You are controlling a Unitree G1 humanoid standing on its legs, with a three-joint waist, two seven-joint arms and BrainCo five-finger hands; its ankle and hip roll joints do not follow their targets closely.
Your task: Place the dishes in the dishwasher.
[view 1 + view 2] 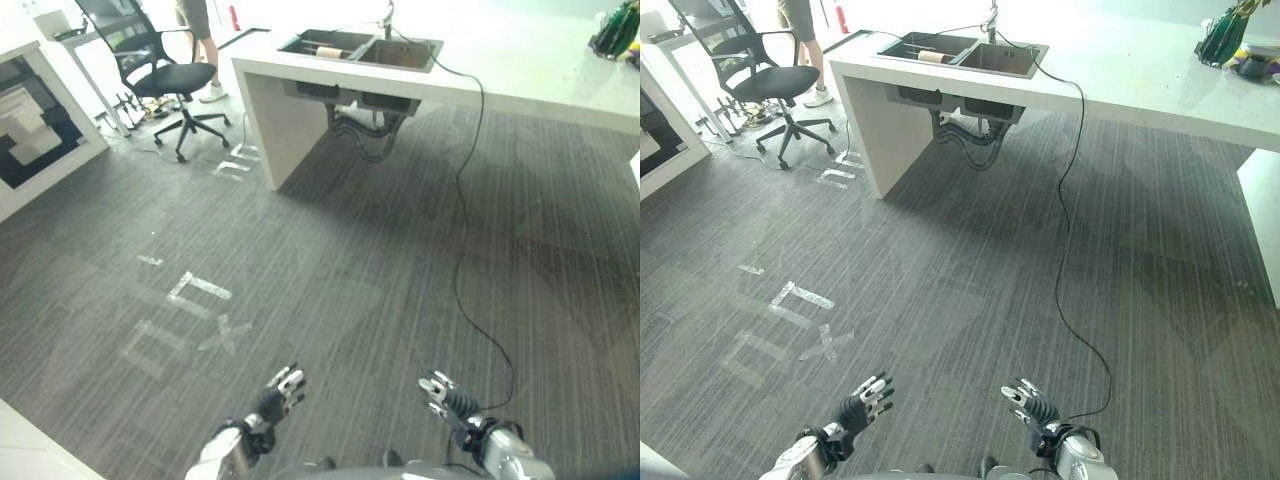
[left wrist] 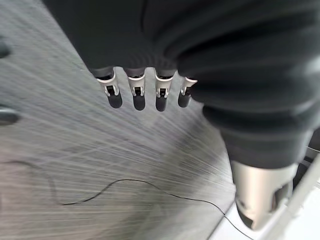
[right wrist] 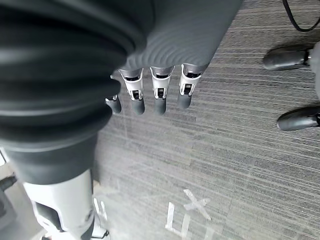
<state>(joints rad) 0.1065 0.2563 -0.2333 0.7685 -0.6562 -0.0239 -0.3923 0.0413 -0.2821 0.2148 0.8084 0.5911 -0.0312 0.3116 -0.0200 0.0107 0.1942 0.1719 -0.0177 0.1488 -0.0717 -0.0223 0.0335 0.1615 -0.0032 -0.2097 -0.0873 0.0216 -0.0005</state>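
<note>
Left hand (image 1: 277, 395): bottom centre-left of the head view, fingers straight, empty.
Right hand (image 1: 444, 393): bottom centre-right, fingers relaxed, empty.

Overexposed far background (wrist covers blurred)

A wide stretch of grey carpeted floor (image 1: 400, 250) lies open between the left robot hand (image 1: 277, 394) and right robot hand (image 1: 441, 390), both held low with straight, empty fingers, and the white counter (image 1: 500, 75) far ahead. On that floor lie only flat tape marks (image 1: 190, 310) to the left and a thin black cord (image 1: 465, 230) trailing down from the counter's sink (image 1: 360, 45) across the carpet on the right. A black office chair (image 1: 160, 80) and a person's legs (image 1: 205, 50) stand at the far left beside the counter's end, and a white cabinet (image 1: 40, 120) closes off the left edge.
</note>
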